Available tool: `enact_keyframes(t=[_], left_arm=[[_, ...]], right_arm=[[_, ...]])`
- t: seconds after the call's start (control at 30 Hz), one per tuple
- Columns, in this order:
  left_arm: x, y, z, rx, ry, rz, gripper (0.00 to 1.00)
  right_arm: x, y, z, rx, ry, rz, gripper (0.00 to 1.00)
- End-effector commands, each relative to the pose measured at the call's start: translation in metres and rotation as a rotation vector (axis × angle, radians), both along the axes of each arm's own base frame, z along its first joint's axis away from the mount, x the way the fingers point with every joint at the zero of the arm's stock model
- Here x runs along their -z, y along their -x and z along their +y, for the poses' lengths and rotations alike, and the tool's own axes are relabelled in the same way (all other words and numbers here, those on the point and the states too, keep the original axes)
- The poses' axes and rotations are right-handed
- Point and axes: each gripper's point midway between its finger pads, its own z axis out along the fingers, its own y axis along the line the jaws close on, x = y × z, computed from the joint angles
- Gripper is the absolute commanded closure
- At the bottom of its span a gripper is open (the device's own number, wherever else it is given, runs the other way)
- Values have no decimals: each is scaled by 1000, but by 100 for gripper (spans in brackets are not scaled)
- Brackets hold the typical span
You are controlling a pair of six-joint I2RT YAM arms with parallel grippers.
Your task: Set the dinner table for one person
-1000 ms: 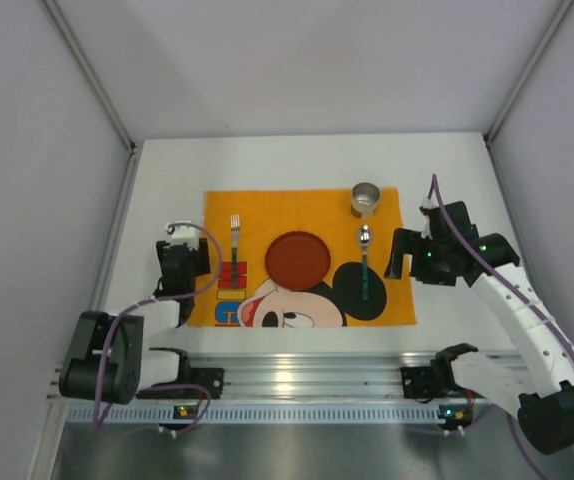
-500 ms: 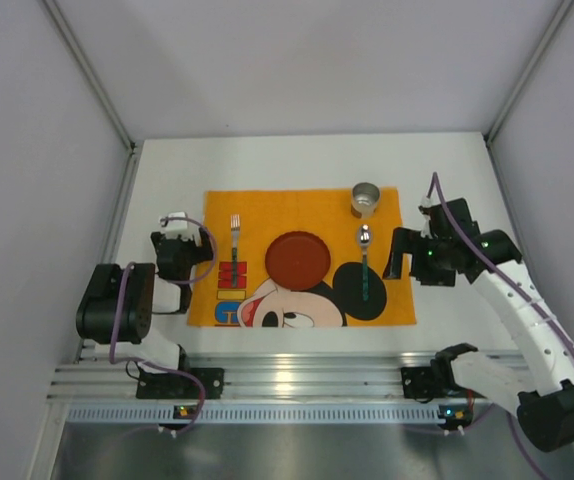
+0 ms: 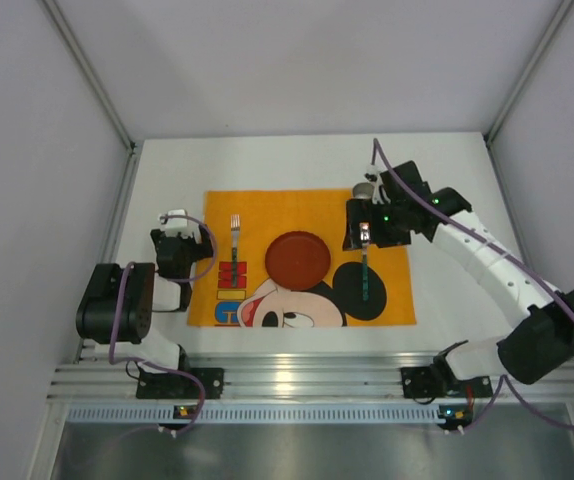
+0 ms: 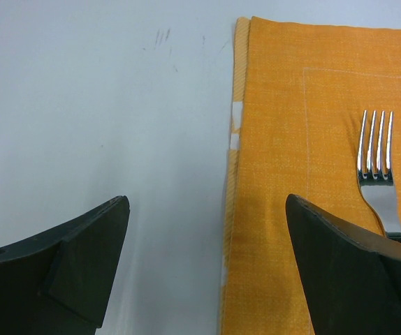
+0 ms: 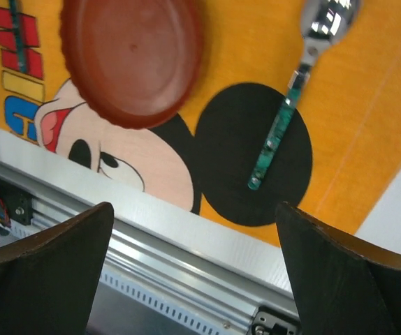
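from above, the white counter (image 3: 267,165) carries an orange cloth (image 3: 267,205) with a red plate (image 3: 297,258) at centre, a fork (image 3: 235,240) at its 9 o'clock and a spoon (image 3: 365,275) at its 3 o'clock, my right jaws over the spoon's bowl, my left jaws at the cloth's 9 o'clock edge. my left wrist view shows my jaws wide and empty, fork tines at 3 o'clock. my right wrist view shows them wide and empty too, plate at 11 o'clock.
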Motion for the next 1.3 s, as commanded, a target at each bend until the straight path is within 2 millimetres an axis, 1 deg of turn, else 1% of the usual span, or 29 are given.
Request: enact_keyframes(t=[0.0,0.03,0.07,0.1,0.17,0.23,0.27,0.3,0.33,0.37,0.4,0.43,0.57,0.67,0.73,0.87,1.0,1.1,1.27], left_arm=[[-29,-13,-2,13,-3,-102,1],[-30,-13,-2,14,-3,-105,1],[-29,-13,-2,13,-3,-102,1],[-30,-13,-2,13,-3,-105,1],[-29,-13,-2,13,-3,-104,1],[-29,-13,-3,14,-1,-102,1],[-29,-13,-2,14,-2,-104,1],[-29,-13,-2,14,-3,-104,1],[-29,-13,-2,12,-1,-102,1],[-30,-13,-2,14,-3,-105,1],[-29,-13,-3,16,-2,-104,1],[-30,-13,-2,13,-3,-105,1],[-30,-13,-2,13,-3,-105,1],[-30,-13,-2,13,-3,-105,1],[-29,-13,-2,14,-3,-104,1],[-29,-13,-3,16,-2,-104,1],[-29,-13,-2,13,-3,-104,1],[-30,-13,-3,16,-2,-105,1],[-29,-13,-3,16,-2,-104,1]], right_arm=[[-37,-13,44,-190,24,-187,0],[-40,-8,52,-233,39,-202,0],[-50,-5,63,-270,43,-234,0],[-48,6,77,-333,75,-251,0],[-51,18,94,-382,90,-278,0],[-53,27,100,-371,64,-272,0],[-47,30,98,-355,87,-274,0],[-53,33,95,-324,61,-283,0],[-54,35,93,-307,48,-290,0],[-44,38,87,-294,64,-279,0],[-53,42,80,-270,42,-300,0],[-52,44,75,-262,48,-304,0],[-58,58,38,-198,73,-356,0],[-63,67,21,-165,55,-381,0],[-65,71,17,-150,36,-389,0],[-79,75,9,-102,-17,-426,0],[-90,71,8,-69,-44,-468,0],[-97,66,8,-66,-32,-490,0],[-117,56,12,-30,-60,-540,0]])
